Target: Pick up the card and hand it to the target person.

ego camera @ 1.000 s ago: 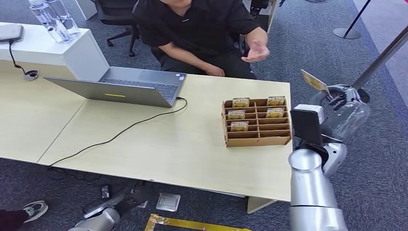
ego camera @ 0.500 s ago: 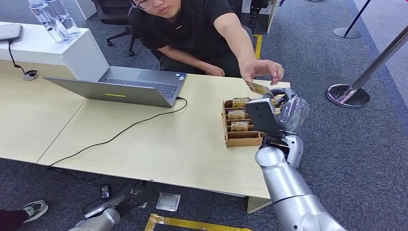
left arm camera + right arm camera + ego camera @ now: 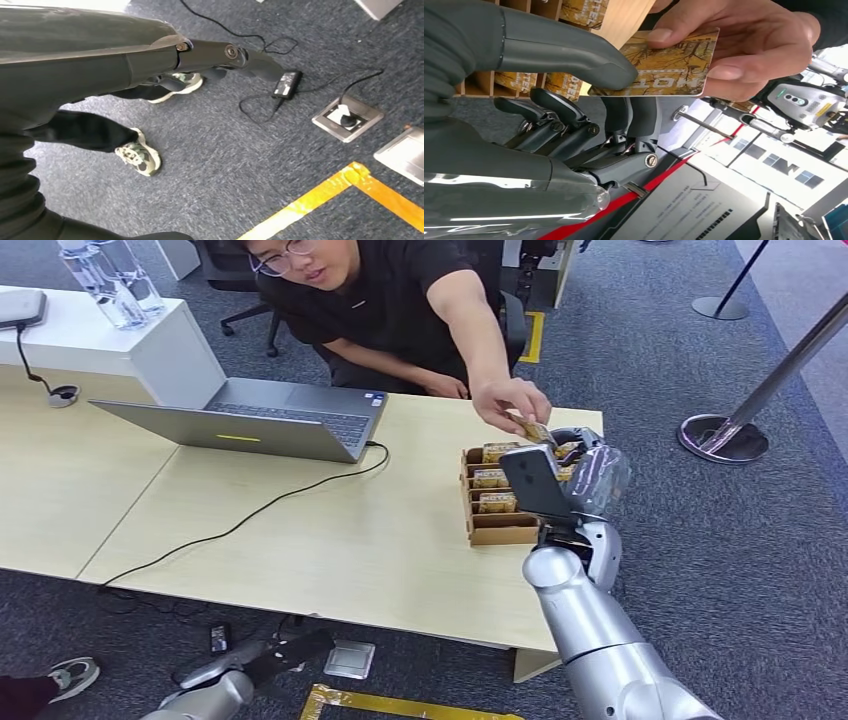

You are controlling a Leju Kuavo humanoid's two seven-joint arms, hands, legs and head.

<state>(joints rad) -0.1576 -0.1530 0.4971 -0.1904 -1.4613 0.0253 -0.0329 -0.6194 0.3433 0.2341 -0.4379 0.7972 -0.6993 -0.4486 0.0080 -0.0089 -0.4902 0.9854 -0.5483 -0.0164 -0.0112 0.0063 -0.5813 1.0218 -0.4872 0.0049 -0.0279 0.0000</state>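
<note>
The handover is at its most delicate point. The card (image 3: 664, 65) is held from both sides at once: the right hand (image 3: 574, 100) pinches one end between thumb and finger, and the person's hand (image 3: 734, 50) has closed on the other end. If the right hand does not let go as the person pulls, the card may bend or be wrenched out crooked. If it lets go too soon, before the person's grip is firm, the card could drop onto the rack (image 3: 495, 505) or the table (image 3: 380, 540) below. A sideways move of the arm now could also knock the rack, which sits just beneath the wrist.

In the right wrist view the thumb presses on the card's face and a finger backs it from under; the other fingers (image 3: 544, 107) are curled loosely below, touching nothing. In the head view the card (image 3: 536, 432) is at the far right of the table, above the rack's far edge, between the two hands.

The left hand (image 3: 240, 55) hangs low over the carpet, its fingers stretched out and holding nothing.
</note>
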